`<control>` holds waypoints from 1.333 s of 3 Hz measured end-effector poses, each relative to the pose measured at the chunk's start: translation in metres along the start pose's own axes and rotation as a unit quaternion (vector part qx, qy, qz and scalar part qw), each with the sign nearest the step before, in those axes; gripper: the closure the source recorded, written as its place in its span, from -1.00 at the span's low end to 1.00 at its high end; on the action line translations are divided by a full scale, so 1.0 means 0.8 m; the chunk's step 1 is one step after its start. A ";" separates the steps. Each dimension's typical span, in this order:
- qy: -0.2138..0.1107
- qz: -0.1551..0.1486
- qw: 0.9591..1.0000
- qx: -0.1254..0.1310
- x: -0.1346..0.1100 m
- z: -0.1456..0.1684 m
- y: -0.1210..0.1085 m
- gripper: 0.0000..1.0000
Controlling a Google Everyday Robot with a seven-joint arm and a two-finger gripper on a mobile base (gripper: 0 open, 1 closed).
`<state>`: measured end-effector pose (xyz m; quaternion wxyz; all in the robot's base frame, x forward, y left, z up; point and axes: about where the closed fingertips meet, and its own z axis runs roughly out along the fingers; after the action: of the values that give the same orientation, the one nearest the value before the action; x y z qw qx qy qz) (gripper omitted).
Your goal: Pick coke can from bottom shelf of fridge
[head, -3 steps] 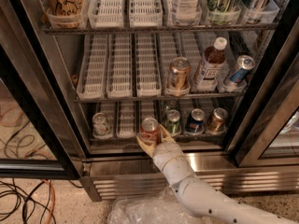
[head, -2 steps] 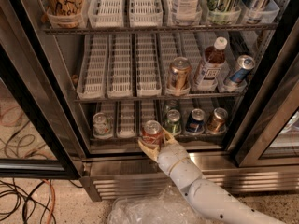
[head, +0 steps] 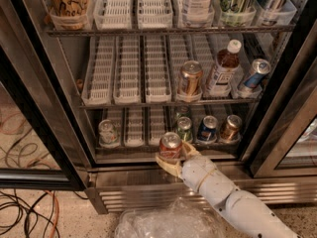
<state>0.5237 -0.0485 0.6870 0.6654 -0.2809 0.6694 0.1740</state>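
Well, starting left on the bottom shelf [head: 124, 156], a pale can [head: 107, 132] sits in its lane. Next comes the coke can [head: 171, 144], out at the shelf's front lip, with my gripper [head: 174, 157] just beneath, jaws clenched around it. Right of that stand a green can [head: 184, 129] and a blue can [head: 207, 128]. I judge the grasp made; drawing the can clear of the fridge [head: 143, 182] remains.

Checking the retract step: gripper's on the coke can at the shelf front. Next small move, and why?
Probably pull the coke can straight back, out of the fridge. The gripper is shut on it at the front edge of the bottom shelf, and the green can sits just behind, so a straight pull should avoid knocking it.
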 end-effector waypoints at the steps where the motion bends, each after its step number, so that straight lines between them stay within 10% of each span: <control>1: 0.010 -0.008 0.998 -0.058 -0.003 -0.017 0.020 1.00; 4: 0.056 0.017 0.976 -0.208 0.003 -0.055 0.080 1.00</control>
<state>0.4503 -0.0258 0.6778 0.5507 -0.4109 0.6598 0.3043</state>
